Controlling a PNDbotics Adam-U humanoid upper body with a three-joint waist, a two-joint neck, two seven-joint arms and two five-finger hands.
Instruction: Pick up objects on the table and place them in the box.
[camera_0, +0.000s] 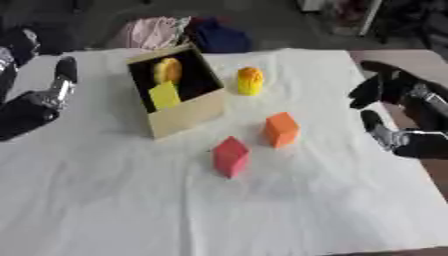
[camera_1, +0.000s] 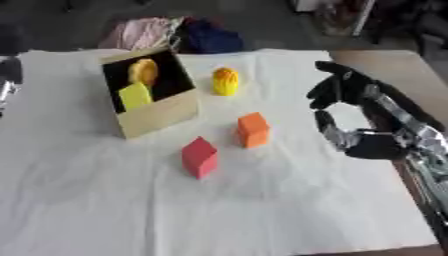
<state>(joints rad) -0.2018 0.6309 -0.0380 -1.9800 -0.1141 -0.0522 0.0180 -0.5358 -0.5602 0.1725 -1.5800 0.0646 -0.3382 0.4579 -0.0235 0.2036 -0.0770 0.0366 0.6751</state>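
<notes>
Right hand (camera_1: 350, 92) open, empty, hovering at 3 o'clock of orange cube (camera_1: 253, 129); red cube (camera_1: 199, 157) at 7 o'clock of it.

A table draped in a wrinkled white cloth (camera_0: 131, 200) carries it all. On it sit an open tan cardboard box (camera_0: 185, 112), a yellow-and-orange rounded object (camera_0: 249, 81), an orange block (camera_0: 281, 129) and a red block (camera_0: 230, 156).

one open box (camera_0: 184, 117), two yellow pieces inside it (camera_0: 165, 82), one yellow cylinder (camera_0: 249, 81) at its three o'clock, one orange block (camera_0: 281, 129), one red block (camera_0: 230, 156), two hands (camera_1: 350, 115)
</notes>
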